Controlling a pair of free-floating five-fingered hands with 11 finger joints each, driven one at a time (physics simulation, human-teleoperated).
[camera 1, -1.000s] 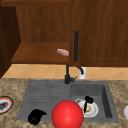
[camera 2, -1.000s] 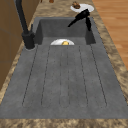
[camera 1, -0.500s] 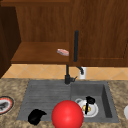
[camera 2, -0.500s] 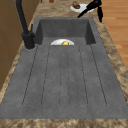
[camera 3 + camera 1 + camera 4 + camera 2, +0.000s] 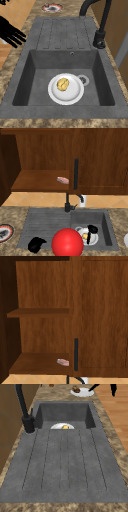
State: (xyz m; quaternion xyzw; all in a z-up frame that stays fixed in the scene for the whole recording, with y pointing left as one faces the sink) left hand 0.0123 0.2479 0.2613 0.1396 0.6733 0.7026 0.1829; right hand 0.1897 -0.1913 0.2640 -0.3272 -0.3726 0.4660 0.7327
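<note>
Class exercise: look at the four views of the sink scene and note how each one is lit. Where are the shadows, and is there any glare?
Front view: even, flat light; the red ball carries a soft highlight, no hard glare. Right side view: the basin walls are darker than its floor, and the white plate looks bright but not blown out. Left side view: the draining board is evenly grey. Upper view: the open cabinet darkens toward its left wall.

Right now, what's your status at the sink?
Right hand open, holding nothing, off the sink's front edge. Left hand by the red ball. Plate with yellow food lies in the sink, untouched.
</note>
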